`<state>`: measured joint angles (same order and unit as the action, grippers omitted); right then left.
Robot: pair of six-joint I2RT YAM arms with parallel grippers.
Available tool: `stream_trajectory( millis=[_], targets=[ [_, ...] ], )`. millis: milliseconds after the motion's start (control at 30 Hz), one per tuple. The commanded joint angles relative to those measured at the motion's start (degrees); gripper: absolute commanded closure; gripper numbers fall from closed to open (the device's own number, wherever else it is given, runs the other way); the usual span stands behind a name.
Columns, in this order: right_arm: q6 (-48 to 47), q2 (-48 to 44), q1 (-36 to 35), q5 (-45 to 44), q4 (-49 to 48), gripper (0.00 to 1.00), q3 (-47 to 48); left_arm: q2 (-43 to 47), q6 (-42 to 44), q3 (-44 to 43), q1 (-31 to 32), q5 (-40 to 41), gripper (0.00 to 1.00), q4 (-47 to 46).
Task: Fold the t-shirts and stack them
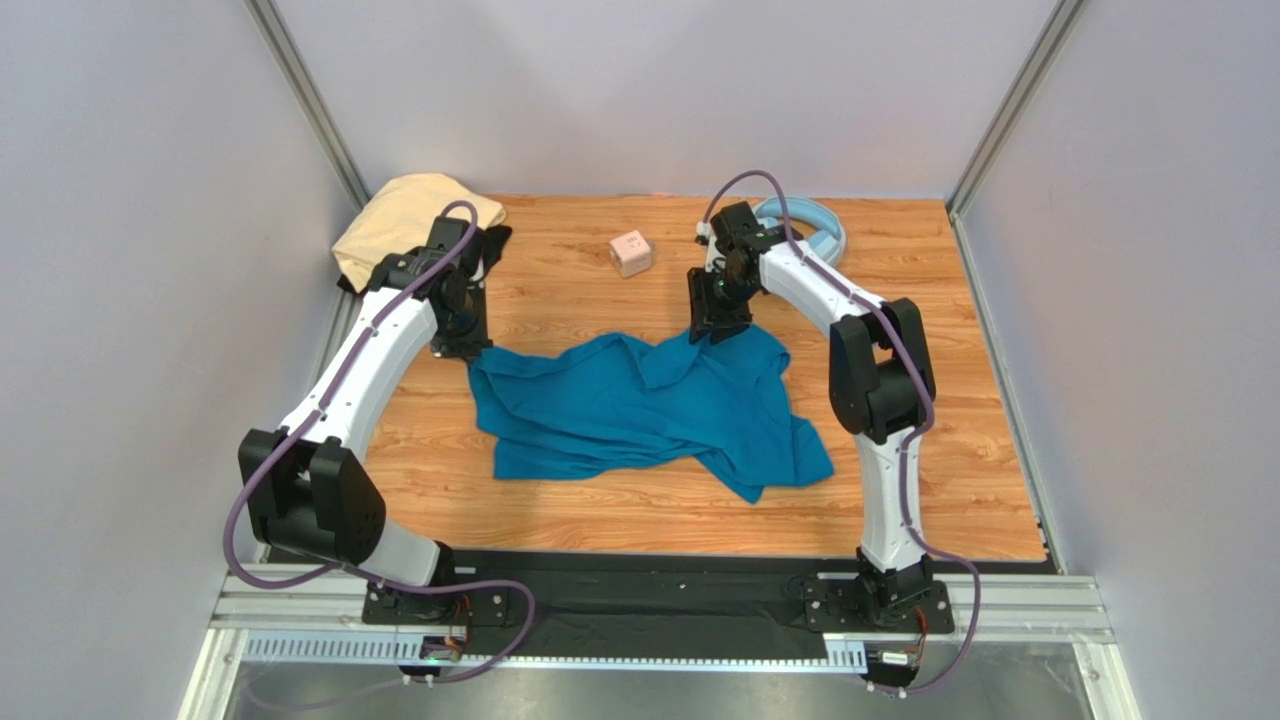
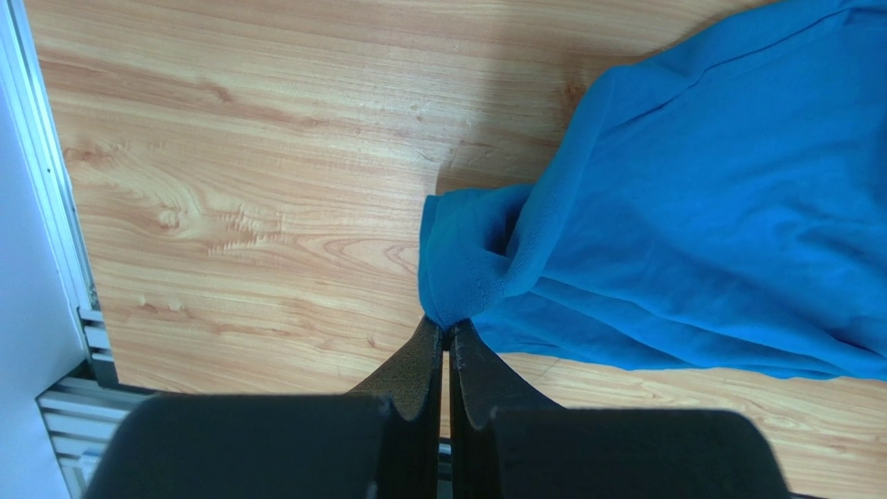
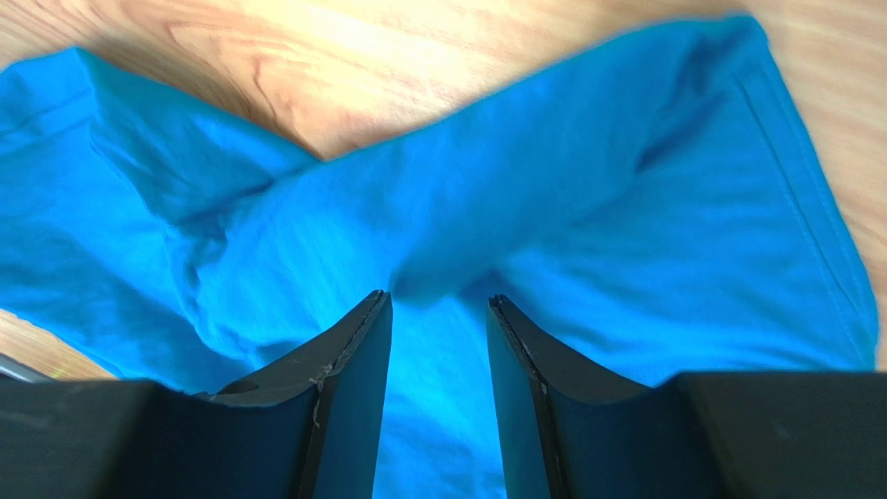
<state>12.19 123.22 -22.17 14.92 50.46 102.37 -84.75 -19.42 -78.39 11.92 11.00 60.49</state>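
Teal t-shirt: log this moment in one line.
teal t-shirt: crumpled on table, unfolded; left gripper: jaws shut on its edge; right gripper: jaws open over its far edge

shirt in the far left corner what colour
That shirt is pale tan, best in the top view.

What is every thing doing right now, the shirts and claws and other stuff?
teal-blue t-shirt: crumpled, not folded.
tan t-shirt: bunched in the far left corner.
left claw: shut on the teal-blue t-shirt's edge.
right claw: open over that shirt.
light-blue headphones: lying flat, untouched.
pink cube: sitting alone.
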Motion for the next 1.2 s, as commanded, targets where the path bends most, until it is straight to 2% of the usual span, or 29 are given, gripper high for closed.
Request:
stream_trajectory(
  millis=[0,367,733,900,1167],
  targets=[
    [0.65,2.46,-0.68,3.71,-1.76,0.56,4.51,0.81,-0.09,-0.8,-0.32,-0.37,1.0,0.77],
    [3.89,6.68,-3.14,8.81,-4.75,0.56,12.85,2.22,-0.35,0.61,-0.32,0.33,1.0,1.56],
    [9.43,13.27,-3.14,12.24,-9.67,0.53,21.1,1.43,0.26,0.34,-0.32,-0.54,1.0,2.0],
    [11.63,16.43,-3.05,12.24,-9.07,0.53,25.59,0.99,0.26,0.78,-0.32,-1.6,1.0,2.26],
    [12.6,15.03,-0.95,12.32,-10.29,0.53,25.69,1.78,-0.26,2.1,-0.32,-2.04,1.0,2.27]
  ],
)
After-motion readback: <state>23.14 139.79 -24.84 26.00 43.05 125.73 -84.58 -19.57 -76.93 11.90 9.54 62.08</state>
